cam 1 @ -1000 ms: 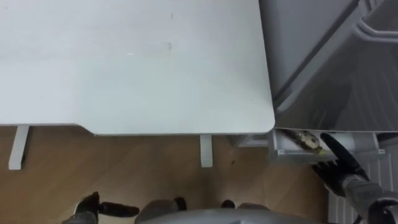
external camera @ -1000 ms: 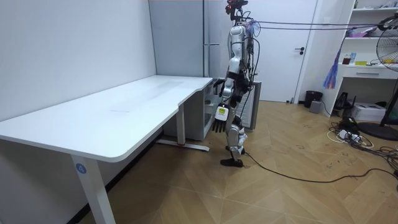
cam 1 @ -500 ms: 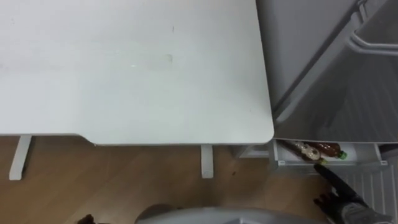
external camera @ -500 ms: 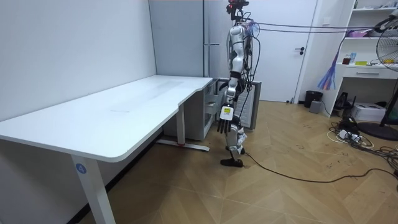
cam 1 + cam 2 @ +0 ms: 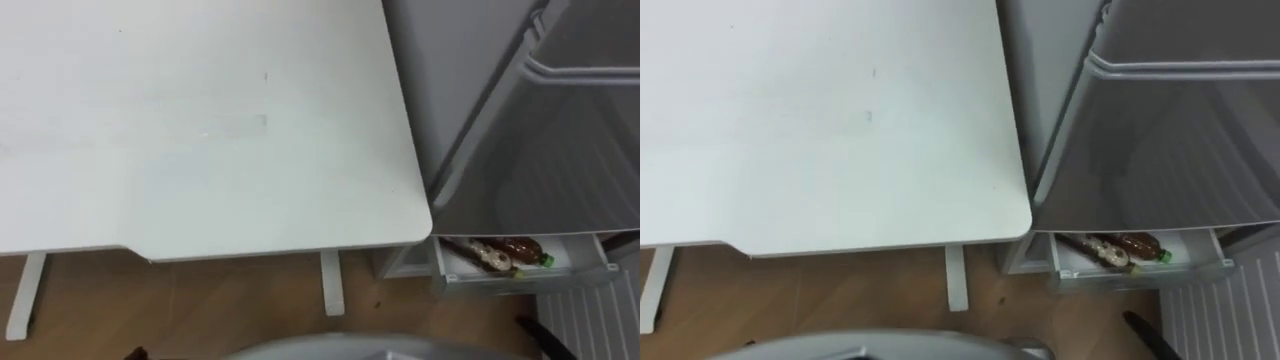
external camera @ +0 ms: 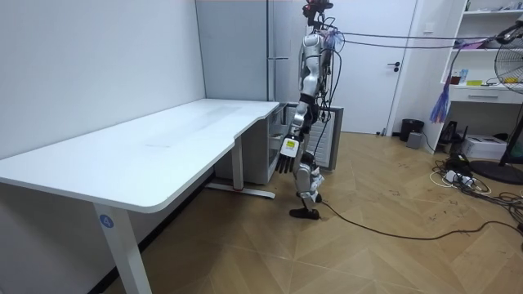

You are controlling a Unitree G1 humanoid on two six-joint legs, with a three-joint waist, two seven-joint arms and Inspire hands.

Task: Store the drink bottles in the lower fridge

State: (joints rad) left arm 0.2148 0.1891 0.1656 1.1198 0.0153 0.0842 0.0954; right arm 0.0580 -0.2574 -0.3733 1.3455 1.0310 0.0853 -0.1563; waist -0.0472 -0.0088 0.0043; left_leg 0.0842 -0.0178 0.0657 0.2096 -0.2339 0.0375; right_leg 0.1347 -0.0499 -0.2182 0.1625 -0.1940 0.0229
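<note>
Pulling back: right hand (image 5: 532, 328) has left the lower fridge drawer (image 5: 520, 278). A second ago its fingers reached over the drawer's front. Now just a dark fingertip shows at the lower right edge of the eye view, apart from the drawer. Cannot tell whether those fingers are open or curled. The whole eye view also shifted a bit; that's the camera, not the things.

Drink bottles (image 5: 500, 250) lie on their sides in the drawer, close together, the brown one with a green cap toward the robot's right; nothing holds them. The drawer stands pulled out under the grey fridge (image 5: 560, 150), just beside the corner of the white counter (image 5: 200, 130).

Left hand (image 6: 286, 160) hangs by the thigh in the room view, fingers straight and relaxed, holding nothing. The robot stands upright at the counter's end, facing the counter, with the fridge to its right.

Judgement: drinks are delivered and released, so placing looks done. The drawer is not yet shut, so pushing it in is probably what's left.
</note>
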